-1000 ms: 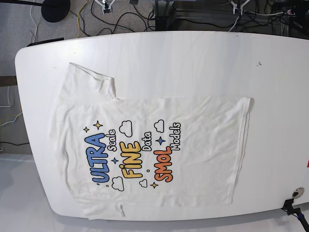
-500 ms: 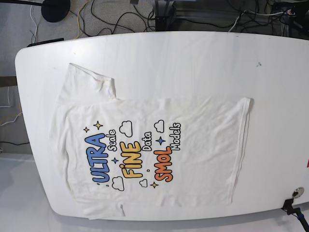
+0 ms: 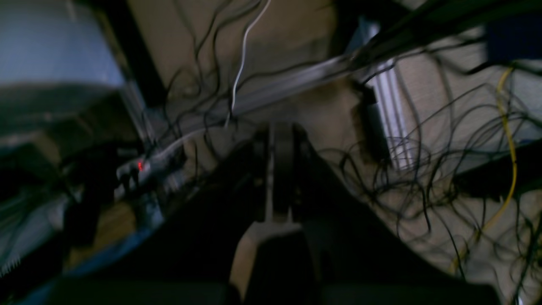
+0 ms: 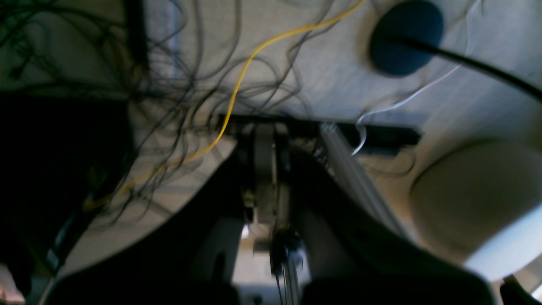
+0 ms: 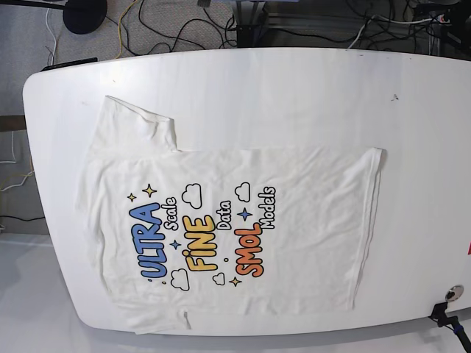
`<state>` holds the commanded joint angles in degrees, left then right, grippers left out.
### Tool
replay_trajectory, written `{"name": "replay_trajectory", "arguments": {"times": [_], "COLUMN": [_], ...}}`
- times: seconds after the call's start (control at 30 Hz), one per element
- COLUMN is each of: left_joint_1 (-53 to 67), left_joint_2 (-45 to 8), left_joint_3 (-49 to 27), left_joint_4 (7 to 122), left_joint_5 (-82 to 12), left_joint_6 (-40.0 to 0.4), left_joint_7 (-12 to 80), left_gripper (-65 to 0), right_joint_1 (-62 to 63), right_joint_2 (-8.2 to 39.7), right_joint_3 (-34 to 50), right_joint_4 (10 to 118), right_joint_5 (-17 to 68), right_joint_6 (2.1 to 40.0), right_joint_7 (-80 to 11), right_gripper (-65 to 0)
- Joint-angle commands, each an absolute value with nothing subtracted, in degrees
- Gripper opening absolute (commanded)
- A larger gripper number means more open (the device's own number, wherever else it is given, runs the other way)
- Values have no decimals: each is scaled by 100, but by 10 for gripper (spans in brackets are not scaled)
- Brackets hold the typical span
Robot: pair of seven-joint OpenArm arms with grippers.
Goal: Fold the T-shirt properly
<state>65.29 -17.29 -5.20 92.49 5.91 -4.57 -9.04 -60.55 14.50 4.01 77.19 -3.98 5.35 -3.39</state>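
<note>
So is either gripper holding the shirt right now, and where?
Neither. The T-shirt lies flat on the table; left gripper and right gripper are shut on nothing.

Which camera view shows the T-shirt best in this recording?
The base view. It shows the whole T-shirt spread flat on the white table, colourful print facing up and one sleeve toward the far left. Neither wrist view shows the shirt at all; both look blurrily at floor cables, with each gripper's jaws appearing closed together.

Bare table [image 5: 294, 95] surrounds the flat T-shirt [image 5: 294, 213]; nothing obstructs.
</note>
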Motion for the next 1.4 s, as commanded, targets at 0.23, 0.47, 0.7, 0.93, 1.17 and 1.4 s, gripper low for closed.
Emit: {"name": "replay_trajectory", "arguments": {"times": [0.23, 0.47, 0.7, 0.93, 1.17, 1.4], "left_joint_1": [6681, 6375, 5548, 5193, 4543, 4509], "left_joint_2": [-1900, -1953, -1891, -1885, -1859, -1815], "left_joint_3": [-581, -833, -1274, -1192, -1117, -1107], "left_joint_4": [11077, 12139, 12529, 12512, 12396, 12275], "left_joint_5": [1087, 1097, 800, 865, 912, 943], "left_joint_6": [-415, -422, -522, -586, -595, -590], "left_joint_7": [-695, -494, -259, -288, -188, -104], "left_gripper": [-650, -647, -638, -639, -512, -411], "right_joint_1": [-6625, -6520, -5477, -5508, -5211, -5178], "right_joint_2": [1443, 1379, 1249, 1414, 1793, 2067], "right_joint_3": [802, 1712, 2339, 2334, 2444, 2802], "right_joint_4": [9492, 11062, 11796, 12194, 12272, 12223], "right_joint_5": [-418, -247, 431, 503, 557, 1049], "right_joint_6": [541, 589, 1379, 1252, 1210, 1323], "right_joint_7": [-855, -1252, -1669, -1674, -1711, -1722], "right_gripper": [-650, -650, -650, -650, -634, -547]}}
